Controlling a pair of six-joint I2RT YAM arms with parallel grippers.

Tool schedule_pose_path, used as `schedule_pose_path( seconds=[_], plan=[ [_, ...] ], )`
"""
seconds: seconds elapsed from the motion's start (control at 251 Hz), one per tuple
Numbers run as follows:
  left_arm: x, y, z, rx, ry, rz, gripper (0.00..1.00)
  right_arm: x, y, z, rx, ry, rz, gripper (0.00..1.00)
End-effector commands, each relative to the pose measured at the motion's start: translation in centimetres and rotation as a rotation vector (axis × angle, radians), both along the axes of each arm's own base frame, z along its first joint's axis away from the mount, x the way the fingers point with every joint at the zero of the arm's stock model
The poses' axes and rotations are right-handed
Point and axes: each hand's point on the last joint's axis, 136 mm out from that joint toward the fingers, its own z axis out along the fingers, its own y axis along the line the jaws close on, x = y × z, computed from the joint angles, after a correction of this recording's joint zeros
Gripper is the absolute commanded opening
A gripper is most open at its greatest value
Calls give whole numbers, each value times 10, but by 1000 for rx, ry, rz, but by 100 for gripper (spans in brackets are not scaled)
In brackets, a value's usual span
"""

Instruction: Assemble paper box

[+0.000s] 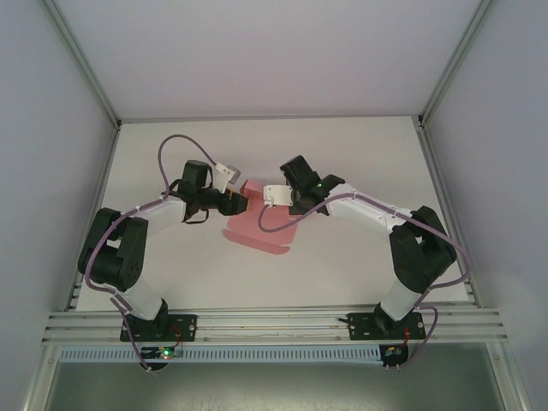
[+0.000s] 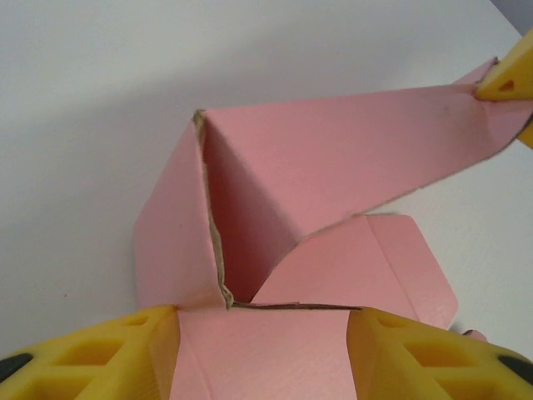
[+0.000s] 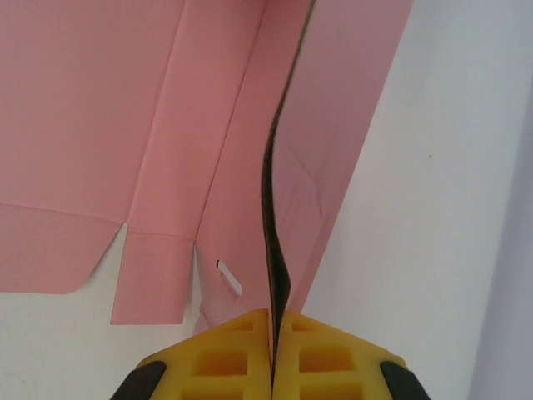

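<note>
The pink paper box [image 1: 257, 227] lies near the middle of the white worktop [image 1: 368, 154], between my two hands, mostly a flat sheet with its far part folded up off the surface. My left hand [image 1: 242, 204] reaches in at the box's far left edge and my right hand [image 1: 268, 195] meets it from the right, the two just beside each other over the card. From my left wrist the box [image 2: 333, 158] is half raised: a long panel stands up and runs away to the upper right, a narrower side panel leans out on the left, and the two meet at a corner crease showing bare card edge; a rounded flap sits low on the right above the worktop [image 2: 100, 75]. My left hand [image 2: 262, 354] has its yellow fingers [image 2: 108, 354] set apart with a pink flap spanning the gap from one to the other; whether they press it or only flank it I cannot tell. At the far end of the long panel a yellow fingertip [image 2: 510, 79] of my right hand touches the card's corner. From my right wrist, my right hand [image 3: 272, 333] is clenched on the box [image 3: 100, 125]: an upright panel seen edge-on runs between the closed yellow pads, bowing slightly. Left of it the sheet lies flat on the worktop [image 3: 441, 208] with creases, a short tab and a small slit
</note>
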Motion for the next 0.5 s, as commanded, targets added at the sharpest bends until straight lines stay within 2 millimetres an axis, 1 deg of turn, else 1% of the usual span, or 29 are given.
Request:
schedule_pose_path(
  seconds=[0.0,0.044,0.056,0.108,0.156,0.231,0.359,0.423,0.495],
  plan=[
    [9,7,0,0,29,38,52,-21,-18,-31,-104,58,10,0],
    [9,7,0,-5,49,38,50,-21,-20,-34,-122,47,10,0],
    [9,7,0,-5,53,38,50,-19,-24,-34,-131,41,-1,0],
    [9,7,1,-17,59,31,51,-21,-25,-37,-153,36,2,0],
    [11,9,1,-17,60,40,51,-22,-26,-39,-149,43,1,0],
    [14,9,1,-16,50,48,52,-22,-26,-36,-117,48,1,0],
    [17,4,-8,-18,92,13,52,-21,-24,-32,-71,68,4,0],
    [18,1,-13,1,77,4,52,-20,-23,-30,-66,74,5,0],
    [22,-1,-15,30,42,7,51,-24,-24,-33,-76,98,10,0]
  ],
)
